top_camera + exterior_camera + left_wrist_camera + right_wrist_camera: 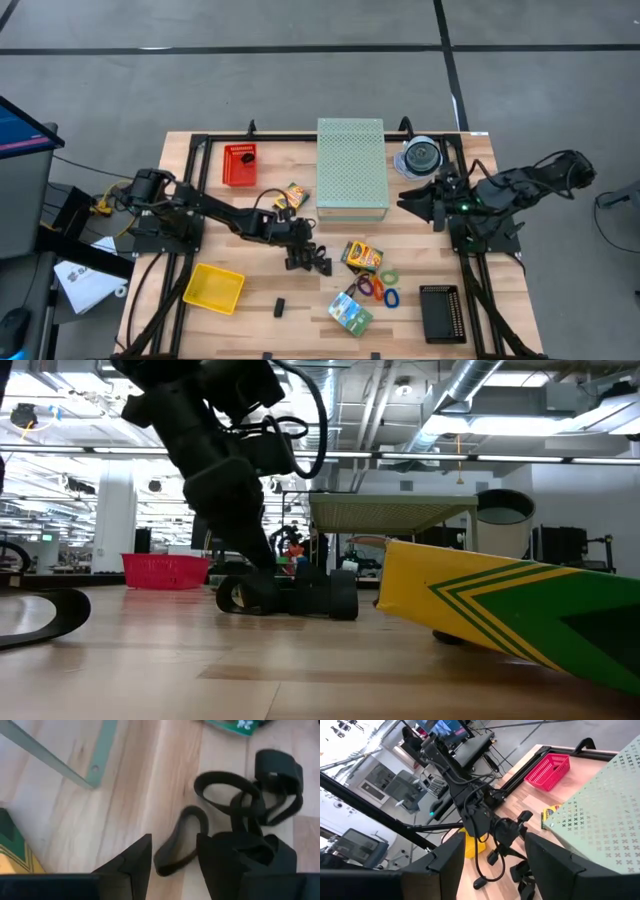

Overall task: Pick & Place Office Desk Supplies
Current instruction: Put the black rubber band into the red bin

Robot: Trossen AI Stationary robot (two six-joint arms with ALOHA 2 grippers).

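Left arm down at the strap pile, right arm parked.

Left arm reaches across the wooden slat table (250, 290) toward its middle, wrist low; left gripper (304, 254) is at the cluster of black straps just in front of the pale green perforated box (351, 165). Fingers (131, 862) stand apart, straddling one black strap loop (181, 840) that lies flat on the wood; nothing pinched that I can see. One fingertip overlaps the straps, contact there unclear. Right arm folded at the right table edge, right gripper (416, 197) beside the box, jaws spread, empty. Remaining supplies: yellow-green crayon-style carton (362, 256), coloured elastic loops (380, 288), green-blue packet (351, 313), all near mid-table front. Low view: a yellow-green carton fills the right foreground, cut off by the frame and blocking what's behind it.
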